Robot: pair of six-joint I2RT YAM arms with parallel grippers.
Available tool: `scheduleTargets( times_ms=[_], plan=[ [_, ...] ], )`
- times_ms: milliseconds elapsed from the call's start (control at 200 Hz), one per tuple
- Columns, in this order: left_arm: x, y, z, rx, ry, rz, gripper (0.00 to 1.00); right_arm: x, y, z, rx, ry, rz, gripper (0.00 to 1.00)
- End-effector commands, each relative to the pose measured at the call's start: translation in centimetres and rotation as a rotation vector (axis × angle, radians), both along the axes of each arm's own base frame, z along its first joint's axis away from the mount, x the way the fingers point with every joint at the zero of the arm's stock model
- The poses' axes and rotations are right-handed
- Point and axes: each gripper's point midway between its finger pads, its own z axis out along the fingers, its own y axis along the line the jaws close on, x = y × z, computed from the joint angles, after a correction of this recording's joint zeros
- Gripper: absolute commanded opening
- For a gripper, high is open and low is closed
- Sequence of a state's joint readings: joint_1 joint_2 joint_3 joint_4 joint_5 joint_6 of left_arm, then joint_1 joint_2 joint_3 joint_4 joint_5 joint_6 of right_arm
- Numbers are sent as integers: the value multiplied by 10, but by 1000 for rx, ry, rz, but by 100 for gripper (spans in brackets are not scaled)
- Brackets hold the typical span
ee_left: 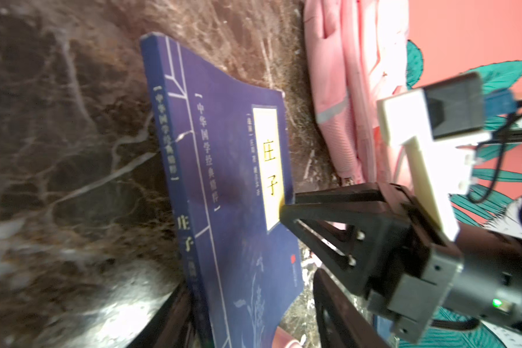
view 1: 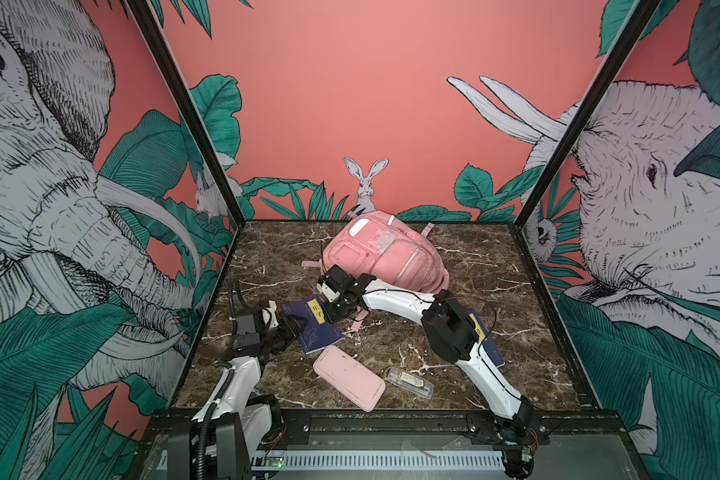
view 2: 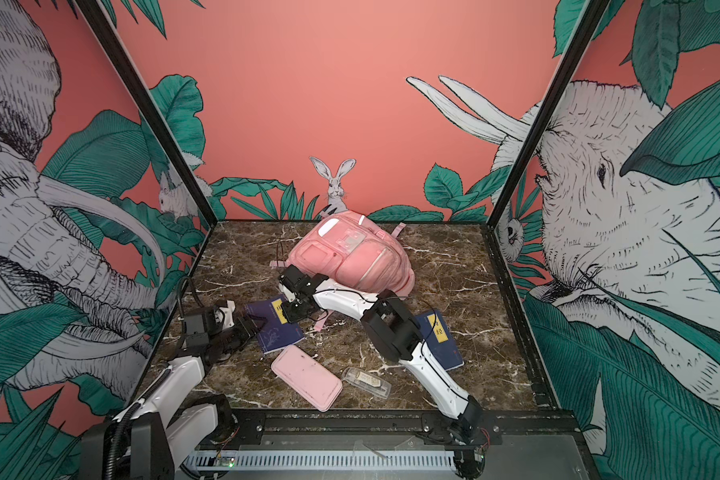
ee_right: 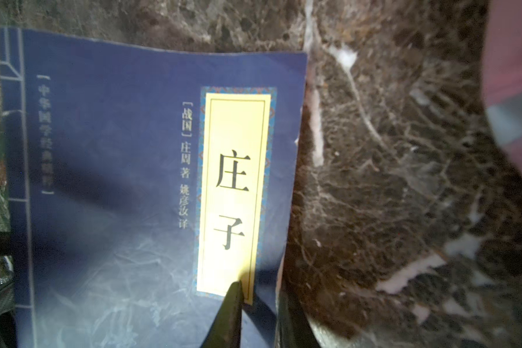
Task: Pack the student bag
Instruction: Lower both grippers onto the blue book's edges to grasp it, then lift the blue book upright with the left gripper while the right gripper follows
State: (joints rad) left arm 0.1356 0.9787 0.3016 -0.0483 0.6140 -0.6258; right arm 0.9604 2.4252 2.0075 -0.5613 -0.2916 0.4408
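The student bag [view 1: 385,253] [view 2: 350,259], a big pink backpack, lies at the back middle of the marble table and shows in the left wrist view [ee_left: 338,90]. In front of it lies a dark blue book [view 1: 314,332] [view 2: 275,334] [ee_left: 232,168] [ee_right: 118,180] with a yellow title label. My right gripper [view 1: 329,309] [view 2: 287,309] [ee_right: 258,289] reaches across and is shut on the book's free edge by the label, which is lifted and curved. My left gripper [view 1: 292,328] [view 2: 252,328] [ee_left: 250,286] is open, its fingers straddling the book's near end.
A flat pink pencil pouch [view 1: 348,378] [view 2: 306,378] and a clear plastic case [view 1: 409,382] [view 2: 366,381] lie near the front edge. A second blue book [view 1: 489,340] [view 2: 439,340] lies partly under the right arm. A pink bag strap [view 1: 360,318] trails beside the right gripper.
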Motion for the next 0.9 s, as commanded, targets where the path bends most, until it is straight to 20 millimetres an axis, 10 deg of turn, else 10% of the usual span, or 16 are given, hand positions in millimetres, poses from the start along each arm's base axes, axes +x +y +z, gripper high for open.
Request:
scheduleTargets(
  times_ms=[0,525,895],
  plan=[
    [5,-12,18,-44,-86,-59,56,-27,-11,-29,-86,74,42,21],
    [10,-5,1,3,27,-63,33,-25,-7,-17,-49,71,36,21],
    [34,-4,29,12,-31,-83,6,-3,-7,23,20,35,8,25]
  ],
)
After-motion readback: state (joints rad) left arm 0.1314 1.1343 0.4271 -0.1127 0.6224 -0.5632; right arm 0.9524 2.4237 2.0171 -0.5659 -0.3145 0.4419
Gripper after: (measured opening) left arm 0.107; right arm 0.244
